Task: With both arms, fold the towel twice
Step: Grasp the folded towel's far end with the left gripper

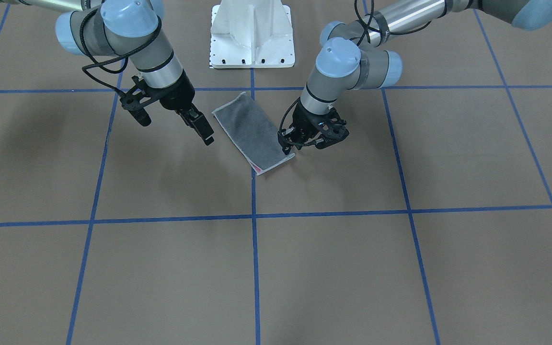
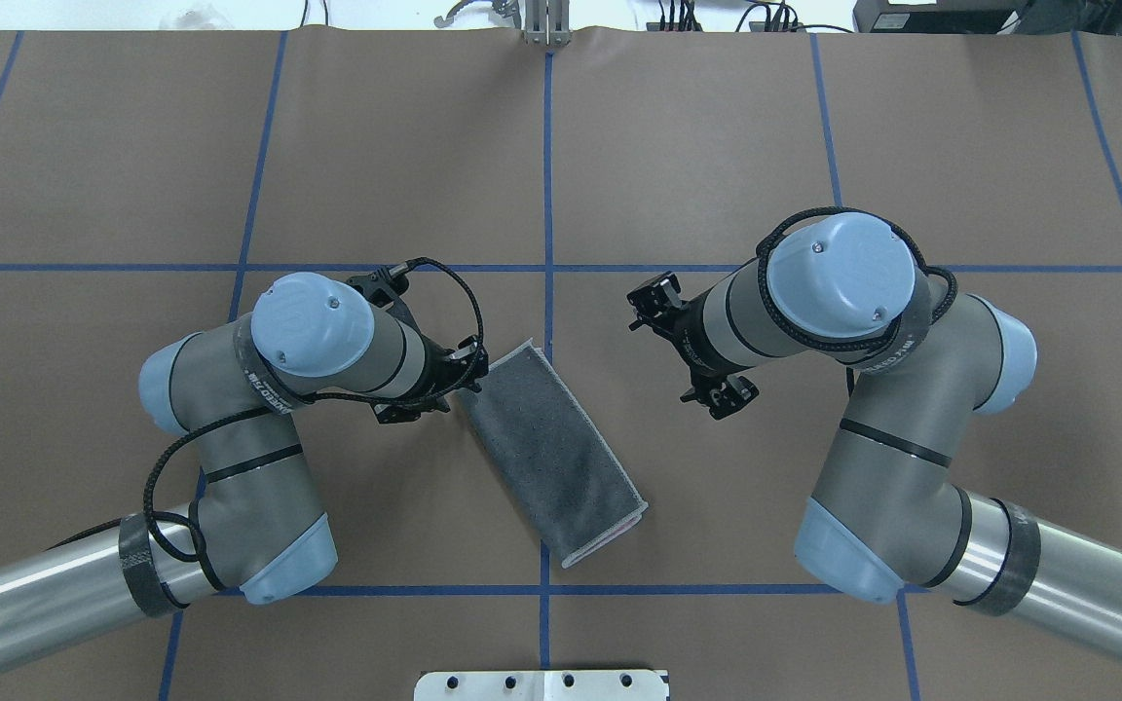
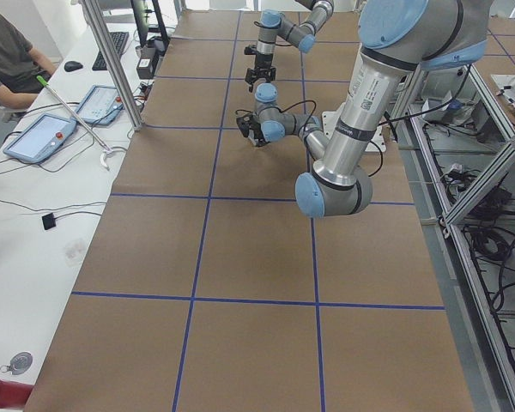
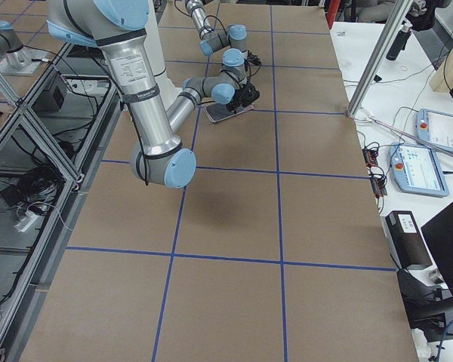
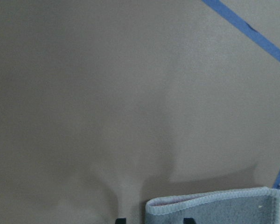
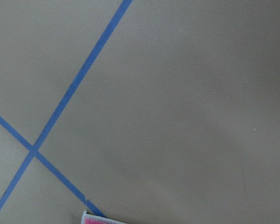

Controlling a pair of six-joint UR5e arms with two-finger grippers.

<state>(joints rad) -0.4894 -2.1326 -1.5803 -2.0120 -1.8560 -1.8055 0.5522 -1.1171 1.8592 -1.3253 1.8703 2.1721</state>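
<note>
Front view: towel (image 1: 249, 130) folded once, grey face up, across the blue tape line (image 1: 255, 201); left gripper (image 1: 286, 147) low at the towel's corner; right gripper (image 1: 203, 130) hovering beside it, jaws unreadable; risk: pinching one layer only would skew the fold. Left wrist view alone shows fingertips (image 5: 188, 221) parted astride the hem, nothing clamped.

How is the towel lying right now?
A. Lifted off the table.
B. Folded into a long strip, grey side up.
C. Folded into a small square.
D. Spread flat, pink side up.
B: the towel is a long grey strip, pink peeking out at one end.
</note>
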